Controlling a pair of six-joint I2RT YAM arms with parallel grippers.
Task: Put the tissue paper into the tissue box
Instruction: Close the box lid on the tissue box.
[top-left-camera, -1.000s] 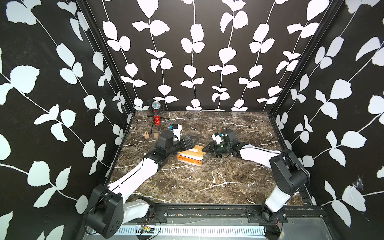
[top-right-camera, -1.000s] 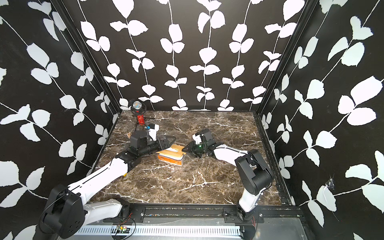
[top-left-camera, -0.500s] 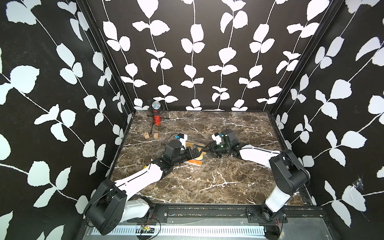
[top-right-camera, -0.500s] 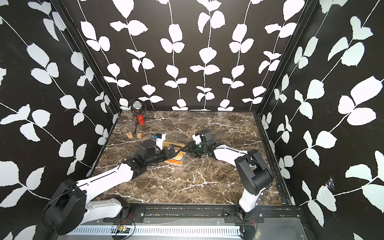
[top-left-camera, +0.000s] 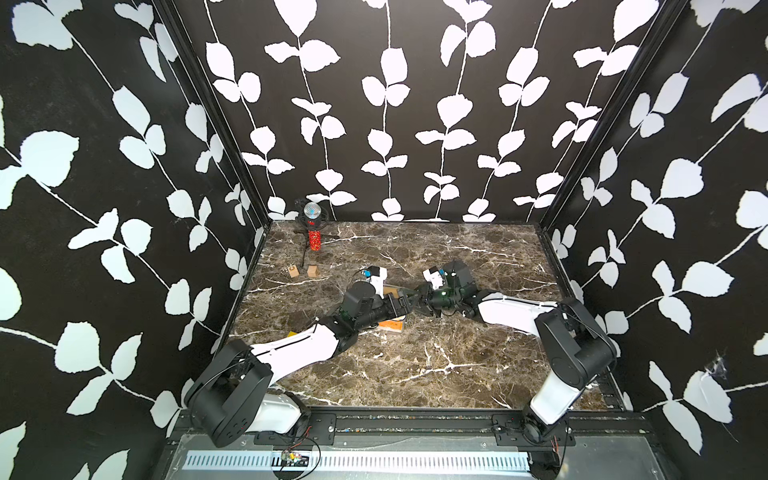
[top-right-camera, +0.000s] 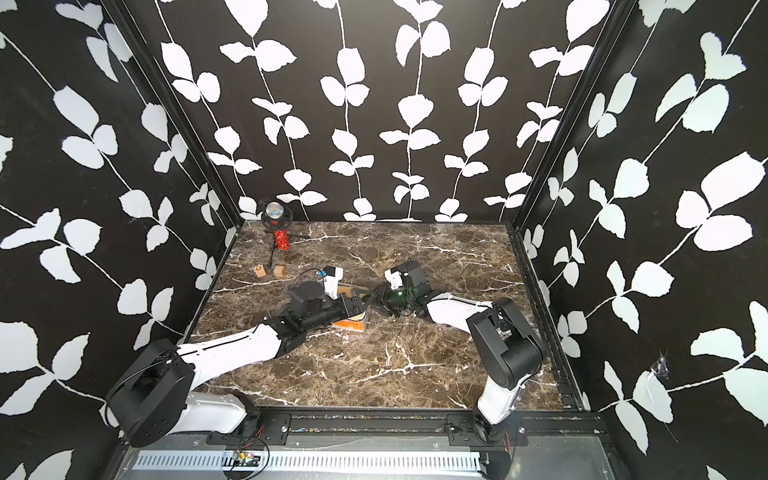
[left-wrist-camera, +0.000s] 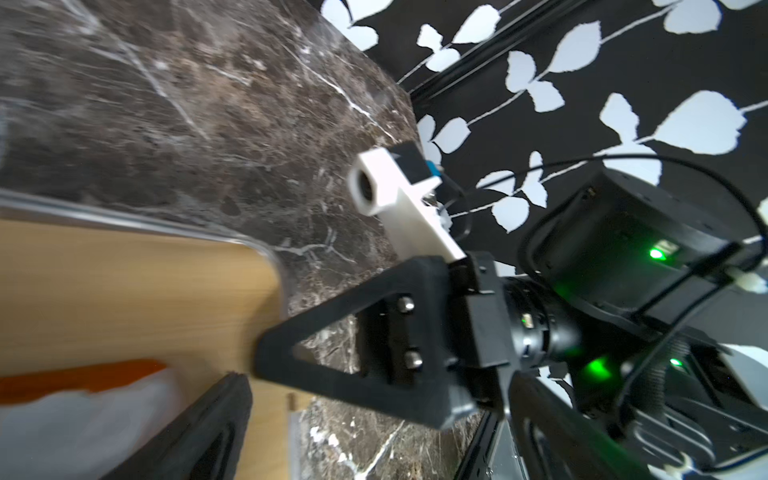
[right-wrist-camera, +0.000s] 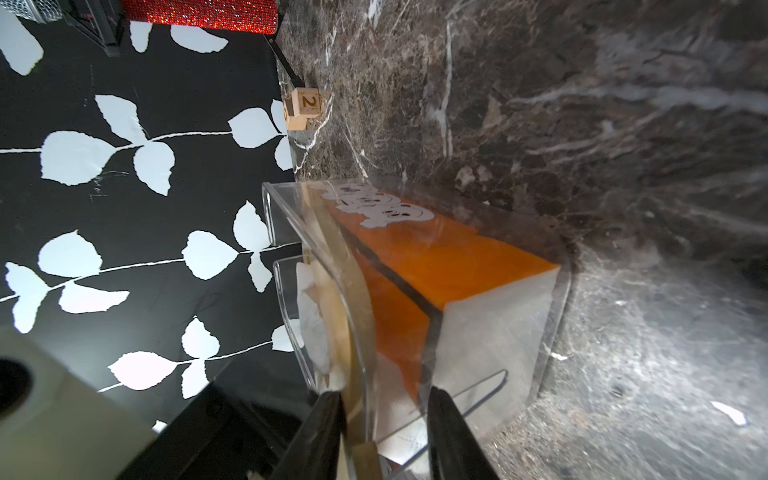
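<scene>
One tissue box (right-wrist-camera: 519, 353) (tissue paper (right-wrist-camera: 436, 257) inside), pinched by right gripper (right-wrist-camera: 384, 405)

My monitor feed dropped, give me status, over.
Left gripper open above the bamboo lid. Right gripper clamped on the tissue box end. Tissue paper inside, lid on. Nothing blocking.

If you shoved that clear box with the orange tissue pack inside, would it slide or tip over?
The tissue box would probably slide rather than tip: it lies low and flat on the smooth marble table. Its clear walls look rigid, so likely stiff but slippery to grip. The wooden lid seems only to rest on top and might shift.
</scene>
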